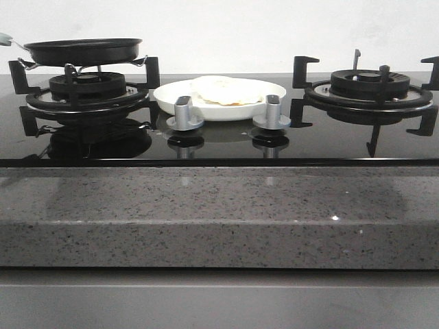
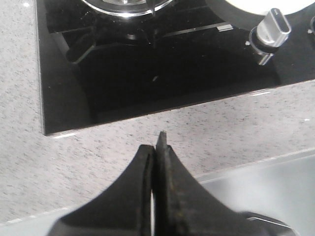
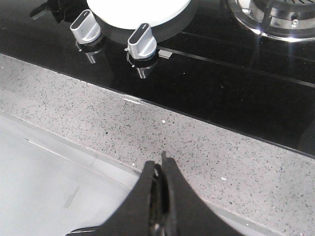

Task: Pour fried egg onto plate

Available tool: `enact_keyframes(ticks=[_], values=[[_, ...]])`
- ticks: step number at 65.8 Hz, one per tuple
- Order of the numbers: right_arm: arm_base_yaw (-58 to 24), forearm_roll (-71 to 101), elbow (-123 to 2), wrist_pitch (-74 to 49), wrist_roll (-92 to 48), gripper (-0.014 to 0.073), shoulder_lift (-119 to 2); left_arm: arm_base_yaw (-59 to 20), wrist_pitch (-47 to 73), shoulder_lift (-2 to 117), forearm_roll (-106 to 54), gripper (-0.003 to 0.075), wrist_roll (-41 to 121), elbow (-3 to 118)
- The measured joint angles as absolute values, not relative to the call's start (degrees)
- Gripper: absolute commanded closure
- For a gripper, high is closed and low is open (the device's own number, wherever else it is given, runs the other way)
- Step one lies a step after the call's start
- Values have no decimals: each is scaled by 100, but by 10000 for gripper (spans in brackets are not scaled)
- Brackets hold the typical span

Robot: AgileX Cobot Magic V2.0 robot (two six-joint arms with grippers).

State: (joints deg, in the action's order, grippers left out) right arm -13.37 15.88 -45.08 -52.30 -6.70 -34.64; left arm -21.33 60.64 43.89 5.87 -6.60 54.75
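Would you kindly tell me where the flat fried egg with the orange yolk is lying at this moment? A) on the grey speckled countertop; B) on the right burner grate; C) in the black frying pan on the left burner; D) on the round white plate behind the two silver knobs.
D: in the front view the fried egg lies on the round white plate, apart from the black frying pan.

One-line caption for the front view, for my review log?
Fried egg lies on the white plate between the two burners; black pan sits on the left burner.
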Motion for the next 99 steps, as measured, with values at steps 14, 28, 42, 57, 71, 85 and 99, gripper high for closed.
enact_keyframes(ticks=[14,28,42,57,71,85,99], values=[[-1337,1588,-4508,-5230,-670,660,-3464,-1501,4703,3468,663,740,-660,4280],[-1337,1576,-4508,-5230,-670,660,-3464,-683,2475,1654,0,740,-660,2007],[-1337,1576,-4508,-5230,-670,660,-3464,-284,987,404,-270,740,-660,422],[-1337,1576,-4508,-5230,-670,660,-3464,-284,0,-16,-291,740,-660,-37],[-1337,1568,-4503,-5232,-657,660,-3464,-284,-31,-16,-117,740,-660,-37],[-1337,1568,-4503,-5242,-657,660,-3464,-284,-31,-16,0,740,-660,-37],[-1337,1568,-4503,-5265,-657,660,-3464,-284,-31,-16,-218,740,-212,-37]])
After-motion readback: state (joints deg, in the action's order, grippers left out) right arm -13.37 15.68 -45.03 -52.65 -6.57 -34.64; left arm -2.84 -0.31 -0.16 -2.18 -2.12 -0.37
